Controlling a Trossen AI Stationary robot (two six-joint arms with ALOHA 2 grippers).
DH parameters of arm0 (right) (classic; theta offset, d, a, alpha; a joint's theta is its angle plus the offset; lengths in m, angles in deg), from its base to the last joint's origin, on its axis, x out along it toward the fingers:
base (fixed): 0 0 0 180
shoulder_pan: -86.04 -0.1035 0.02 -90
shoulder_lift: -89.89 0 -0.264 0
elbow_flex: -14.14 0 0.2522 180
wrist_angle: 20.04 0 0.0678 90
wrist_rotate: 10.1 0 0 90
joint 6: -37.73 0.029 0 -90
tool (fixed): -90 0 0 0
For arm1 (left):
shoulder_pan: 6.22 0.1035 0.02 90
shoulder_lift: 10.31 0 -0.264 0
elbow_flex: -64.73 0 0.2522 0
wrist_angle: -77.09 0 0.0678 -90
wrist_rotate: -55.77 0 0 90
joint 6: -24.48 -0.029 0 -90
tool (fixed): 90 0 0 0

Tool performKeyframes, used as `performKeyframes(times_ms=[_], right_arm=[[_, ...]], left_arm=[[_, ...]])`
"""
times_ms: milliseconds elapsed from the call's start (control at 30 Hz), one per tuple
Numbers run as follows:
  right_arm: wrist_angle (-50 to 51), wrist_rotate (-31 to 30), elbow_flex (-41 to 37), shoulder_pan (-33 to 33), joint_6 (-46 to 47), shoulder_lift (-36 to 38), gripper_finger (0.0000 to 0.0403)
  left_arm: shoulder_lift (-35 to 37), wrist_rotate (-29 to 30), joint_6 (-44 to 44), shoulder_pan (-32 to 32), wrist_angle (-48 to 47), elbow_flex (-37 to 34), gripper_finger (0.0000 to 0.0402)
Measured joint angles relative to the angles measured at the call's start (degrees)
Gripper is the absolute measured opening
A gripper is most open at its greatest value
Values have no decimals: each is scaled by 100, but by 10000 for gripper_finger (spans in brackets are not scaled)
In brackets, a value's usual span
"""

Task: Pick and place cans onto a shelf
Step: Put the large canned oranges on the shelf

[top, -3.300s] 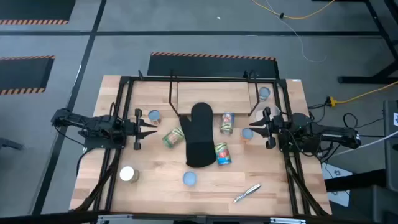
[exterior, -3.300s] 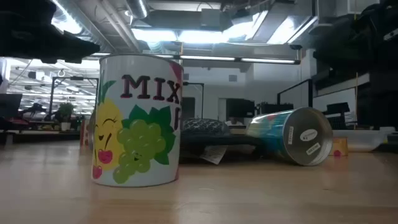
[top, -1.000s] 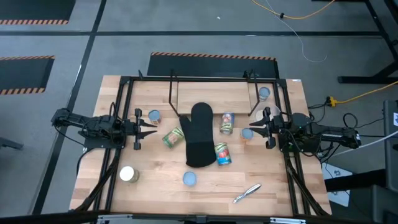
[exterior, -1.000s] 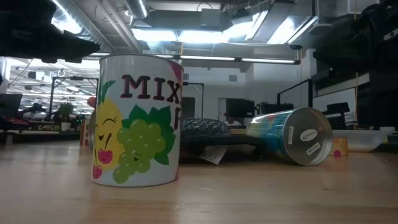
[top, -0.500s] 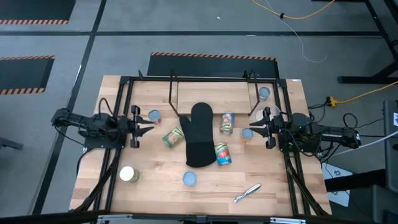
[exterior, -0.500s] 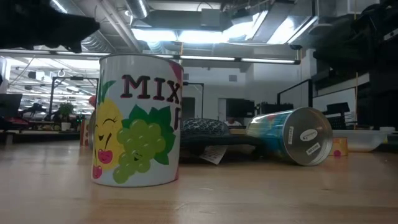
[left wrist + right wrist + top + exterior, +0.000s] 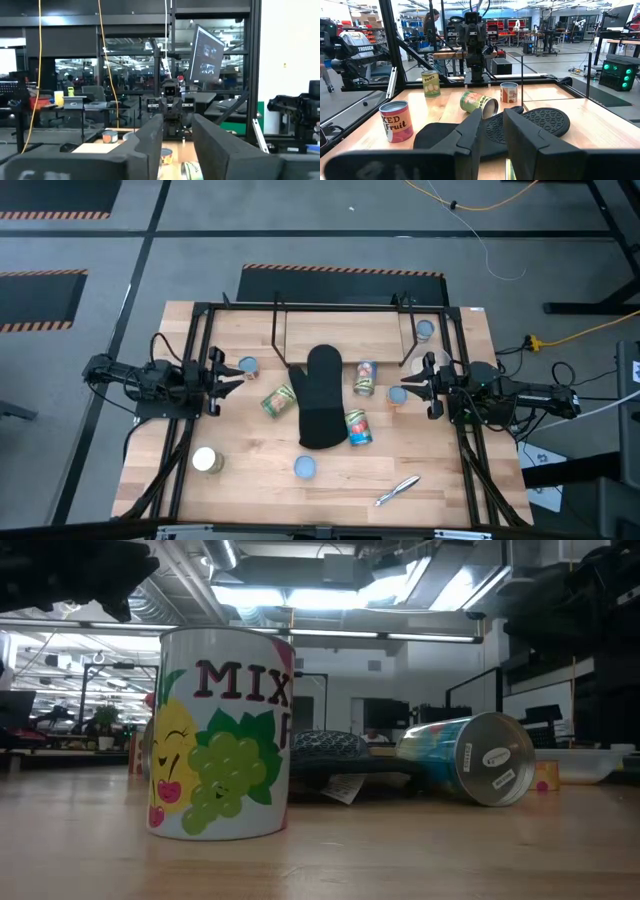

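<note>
Several cans stand or lie on the wooden table: a blue-topped can just ahead of my left gripper, another blue-topped can beside my right gripper, and a lying can. A labelled can stands upright on its base near the front edge. The shelf stands at the far middle. Both grippers are open with nothing between their fingers, as the wrist views show for the left gripper and the right gripper. My left gripper tips upward.
A black oven mitt lies across the table's middle with cans on either side of it. A silvery pen-like item lies near the front right. The black table frame borders both sides. One can sits by the shelf's right end.
My left gripper has tipped its fingers upward and risen a little, and its tips have drawn back slightly toward the table's left edge. No can has moved.
</note>
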Motion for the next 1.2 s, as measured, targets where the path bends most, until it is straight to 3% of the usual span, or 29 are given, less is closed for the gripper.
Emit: performKeyframes(times_ms=[167, 333, 500, 733, 933, 1200], right_arm=[[2, 2, 0, 2, 0, 1, 84], [0, 0, 0, -1, 0, 0, 84], [2, 2, 0, -1, 0, 1, 84], [1, 1, 0, 1, 0, 1, 84], [-1, 1, 0, 0, 0, 1, 84], [1, -1, 0, 1, 0, 0, 84]], left_arm=[[0, -27, 138, 0, 253, -1, 137], [-24, -27, 129, -2, 632, 3, 141], [-521, 101, 136, -1, 627, 238, 141], [-2029, 202, 136, 0, 605, 894, 141], [-3541, 260, 138, 0, 292, 1976, 138], [-5355, 167, 161, 223, -1833, 4124, 137]])
